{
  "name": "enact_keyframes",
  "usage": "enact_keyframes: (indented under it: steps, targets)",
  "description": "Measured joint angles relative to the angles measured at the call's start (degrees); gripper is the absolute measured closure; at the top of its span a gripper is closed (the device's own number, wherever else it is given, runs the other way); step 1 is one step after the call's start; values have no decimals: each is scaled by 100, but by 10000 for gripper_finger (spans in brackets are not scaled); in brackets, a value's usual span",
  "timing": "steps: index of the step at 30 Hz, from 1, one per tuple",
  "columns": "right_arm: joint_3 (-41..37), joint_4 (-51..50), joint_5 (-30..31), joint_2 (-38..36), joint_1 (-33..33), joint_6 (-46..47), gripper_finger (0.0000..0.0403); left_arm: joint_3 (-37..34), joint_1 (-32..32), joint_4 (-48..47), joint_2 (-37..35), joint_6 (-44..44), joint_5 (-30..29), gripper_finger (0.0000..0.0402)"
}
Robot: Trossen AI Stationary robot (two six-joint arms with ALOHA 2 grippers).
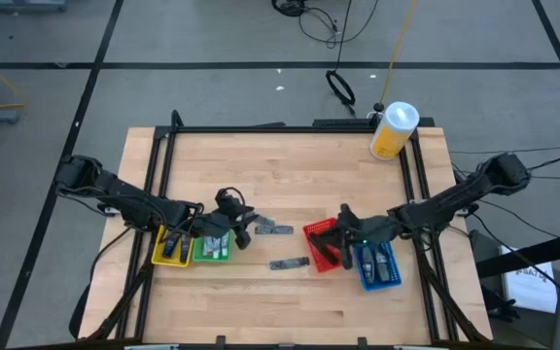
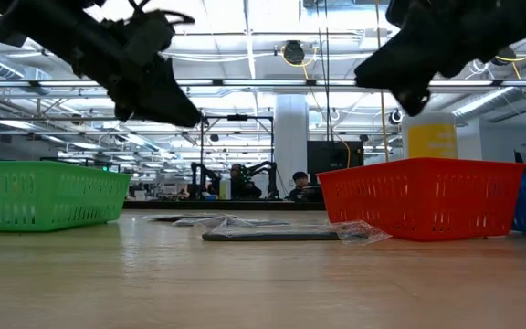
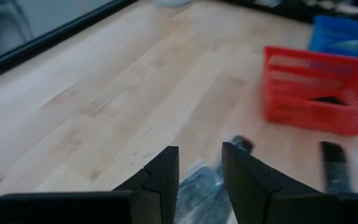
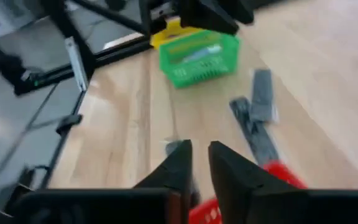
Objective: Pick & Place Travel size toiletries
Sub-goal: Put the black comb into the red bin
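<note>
My left gripper hangs over the table between the green bin and the loose packets, its fingers parted by a narrow gap with nothing between them. Just ahead of it on the wood lies a grey packet, and a second dark packet lies nearer the front edge, beside the red bin. In my left wrist view a crinkled dark packet shows in the slot between the fingers, lying on the table below them. My right gripper sits over the red bin, its fingers also set to a narrow gap and holding nothing. More toiletries already lie in the yellow bin, the green bin and the blue bin. The yellow canister stands at the far right corner, well apart from everything else.
</note>
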Motion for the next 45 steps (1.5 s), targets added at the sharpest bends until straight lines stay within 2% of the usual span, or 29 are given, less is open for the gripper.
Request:
enact_keyframes:
  steps: [3, 6, 10, 12, 16, 20, 22, 25, 30, 36, 41, 45]
  targets:
    - [-81, 878, -72, 474, -32, -912, 327, 3, -246, 567, 124, 439, -5, 282]
    - [98, 1128, -79, 979, -30, -1566, 291, 26, -624, 1135, 399, 1025, 45, 282]
    - [476, 1091, -322, 1577, 35, -2067, 245, 190, -1003, 1634, 1051, 1475, 184, 282]
    - [652, 1072, -514, 1806, 84, -2234, 227, 340, -1101, 1949, 1472, 1742, 509, 282]
    - [1078, 502, -511, 2189, 240, -2221, 205, 692, -1186, 2149, 2288, 1844, 1087, 282]
    - [1767, -828, -453, 2440, 353, -1666, 203, 1120, -1176, 2170, 2805, 1566, 1224, 281]
    - [2116, -1518, -200, 2567, 344, -1355, 207, 1287, -1178, 2144, 2942, 1471, 1224, 281]
    - [2453, -2218, -28, 2736, 126, -1179, 215, 1401, -1182, 2054, 3010, 1411, 1260, 281]
    - [2712, -2410, -12, 3067, -400, -915, 228, 1438, -1209, 1447, 2854, 976, 1412, 281]
    - [2890, -2967, 383, 3140, -832, -375, 240, 1437, -1208, 793, 2588, 348, 1345, 282]
    - [2983, -4162, 409, 3066, -967, 214, 248, 1438, -1217, 674, 2551, 281, 1318, 282]
    - [2999, -4526, 392, 2944, -871, 403, 252, 1438, -1213, 658, 2551, 396, 1292, 282]
